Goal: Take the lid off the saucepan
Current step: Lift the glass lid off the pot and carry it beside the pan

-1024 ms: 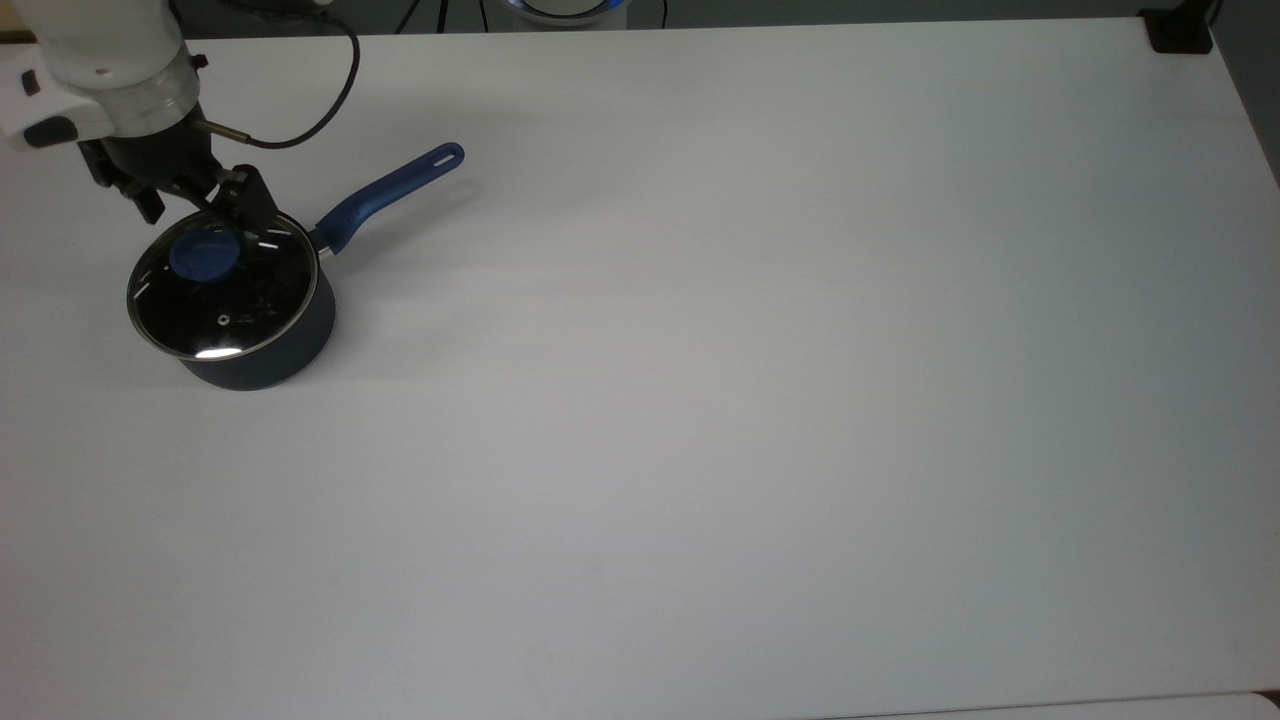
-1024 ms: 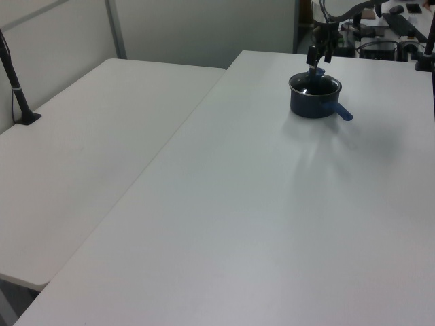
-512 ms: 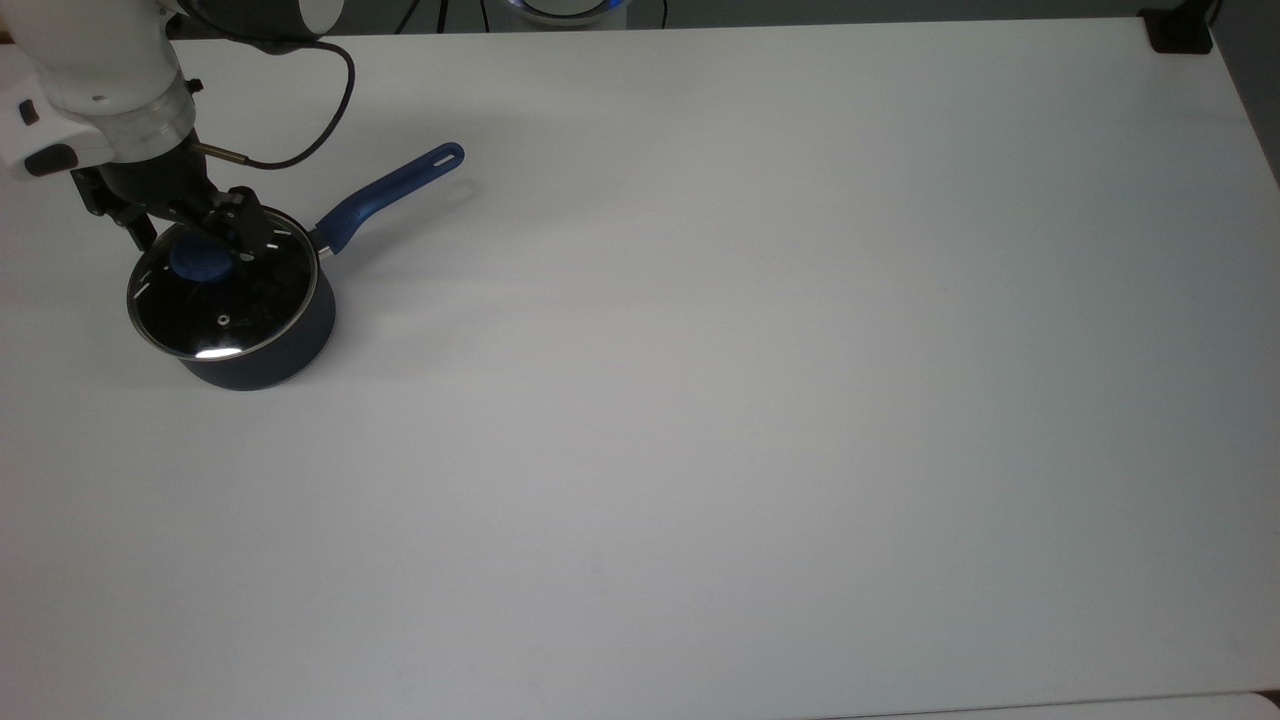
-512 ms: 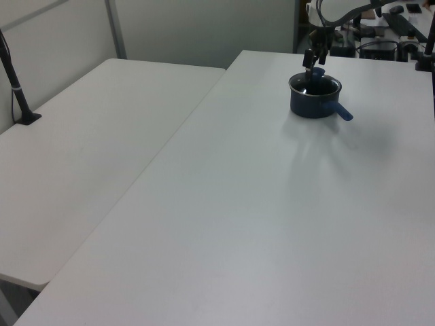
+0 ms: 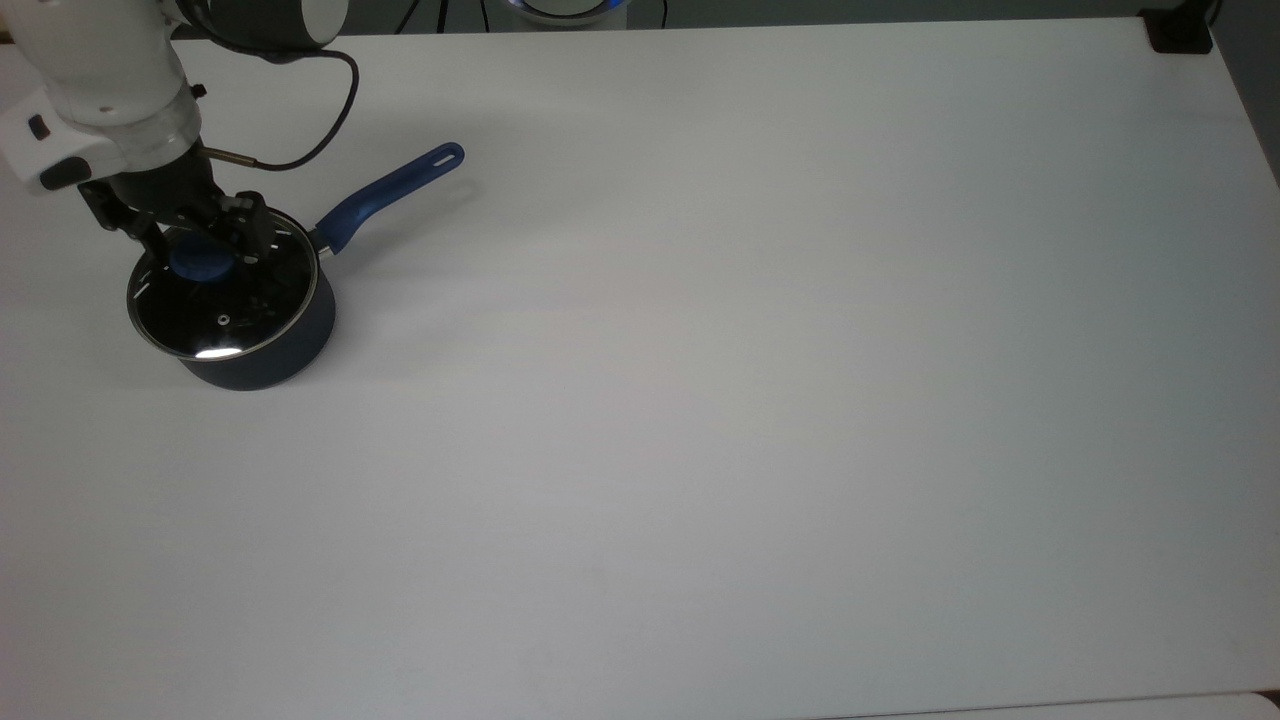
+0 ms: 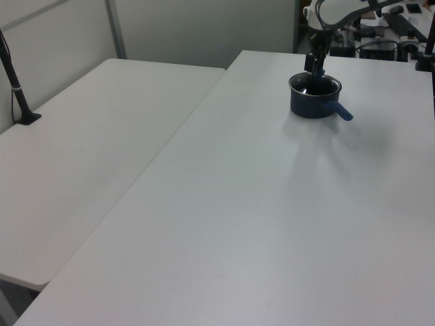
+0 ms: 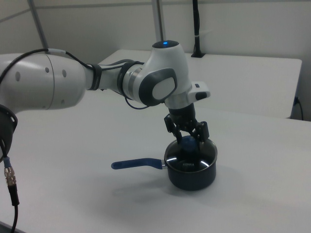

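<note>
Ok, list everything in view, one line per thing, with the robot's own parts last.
saucepan: one, dark navy with a long blue handle, near the top view's left edge on the table.
lid: one, clear glass with a metal rim and blue knob, sitting on the saucepan.
table: one, white, under the saucepan.
second table: one, white, at the left view's left.
black post: one, on the second table.
arm: one, white and grey.
gripper: one, black, open, fingers on either side of the knob.
</note>
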You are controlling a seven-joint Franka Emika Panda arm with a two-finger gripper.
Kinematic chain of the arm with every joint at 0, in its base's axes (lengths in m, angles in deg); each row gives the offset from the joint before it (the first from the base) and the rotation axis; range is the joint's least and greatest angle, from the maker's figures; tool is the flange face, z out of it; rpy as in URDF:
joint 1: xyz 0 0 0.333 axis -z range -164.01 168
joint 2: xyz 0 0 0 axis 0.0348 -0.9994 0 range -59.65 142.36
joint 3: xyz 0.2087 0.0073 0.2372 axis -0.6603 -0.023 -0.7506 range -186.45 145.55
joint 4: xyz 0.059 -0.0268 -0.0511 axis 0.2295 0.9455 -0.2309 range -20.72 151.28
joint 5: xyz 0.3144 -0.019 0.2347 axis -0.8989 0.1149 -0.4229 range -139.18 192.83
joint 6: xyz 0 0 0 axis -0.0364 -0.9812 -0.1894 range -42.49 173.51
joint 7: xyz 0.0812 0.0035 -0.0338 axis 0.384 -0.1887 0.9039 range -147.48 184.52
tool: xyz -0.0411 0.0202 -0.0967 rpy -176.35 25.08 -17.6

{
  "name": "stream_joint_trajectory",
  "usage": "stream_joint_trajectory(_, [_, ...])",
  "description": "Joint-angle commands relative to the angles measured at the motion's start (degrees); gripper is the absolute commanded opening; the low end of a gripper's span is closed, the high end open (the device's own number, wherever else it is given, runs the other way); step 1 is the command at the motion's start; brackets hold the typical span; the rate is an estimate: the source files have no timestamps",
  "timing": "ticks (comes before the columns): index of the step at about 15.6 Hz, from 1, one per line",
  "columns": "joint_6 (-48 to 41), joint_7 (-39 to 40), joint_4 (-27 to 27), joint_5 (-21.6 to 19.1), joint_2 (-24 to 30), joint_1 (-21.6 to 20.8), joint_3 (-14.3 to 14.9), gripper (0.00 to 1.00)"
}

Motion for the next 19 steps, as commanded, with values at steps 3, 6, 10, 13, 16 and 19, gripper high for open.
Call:
stream_joint_trajectory(3, [0.55, 1.28, 0.86, 0.31, 0.37, -0.12, -0.55, 0.55])
stream_joint_trajectory(6, [-0.33, 0.93, 0.77, 0.31, 2.21, -0.21, -0.81, 0.55])
stream_joint_trajectory(10, [-4.02, 0.22, 0.50, 0.22, 3.80, -3.01, -1.51, 0.55])
stream_joint_trajectory(13, [-4.99, -0.21, 0.68, 0.14, 5.03, -6.87, -1.51, 0.55])
stream_joint_trajectory(16, [-5.08, -6.18, 0.77, 0.57, 5.29, -11.62, -1.51, 0.55])
stream_joint_trajectory(19, [-5.52, -10.84, 1.29, 0.75, 6.26, -16.36, -1.51, 0.55])
